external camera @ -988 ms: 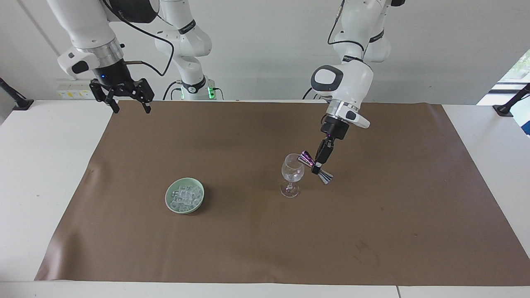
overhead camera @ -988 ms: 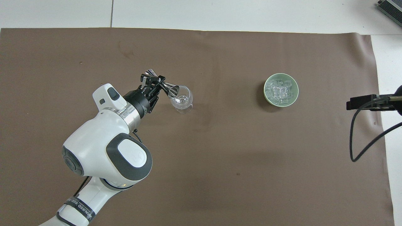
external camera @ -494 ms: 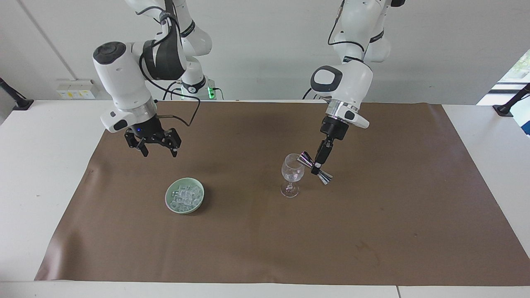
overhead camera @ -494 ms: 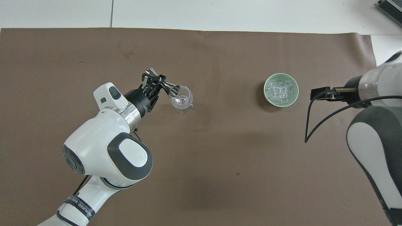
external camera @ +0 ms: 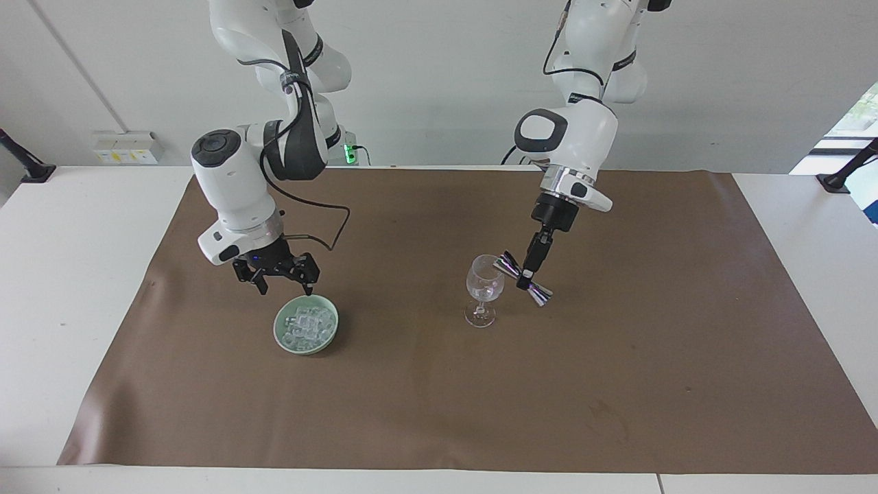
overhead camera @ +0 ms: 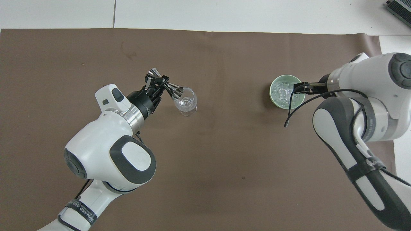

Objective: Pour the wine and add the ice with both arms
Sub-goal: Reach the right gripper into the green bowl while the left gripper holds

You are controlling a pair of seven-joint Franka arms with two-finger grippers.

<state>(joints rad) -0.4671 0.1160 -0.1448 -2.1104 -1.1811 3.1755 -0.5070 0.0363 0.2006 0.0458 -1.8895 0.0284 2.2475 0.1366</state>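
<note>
My left gripper is shut on the waist of a small steel jigger, holding it tilted with one mouth over the rim of the clear stemmed wine glass. In the overhead view the jigger leans over the glass from my left gripper. The wine itself is hidden from me. Ice fills a pale green bowl. My right gripper hangs open just over the bowl's rim, with nothing between its fingers. Ice shows beside my right gripper.
A brown mat covers most of the white table. The bowl sits toward the right arm's end and the glass stands near the middle. A black cable loops from the right wrist beside the bowl.
The right arm has swung down from the mat's corner near its base to just over the ice bowl, its gripper open throughout. The left arm has held the tilted jigger still.
</note>
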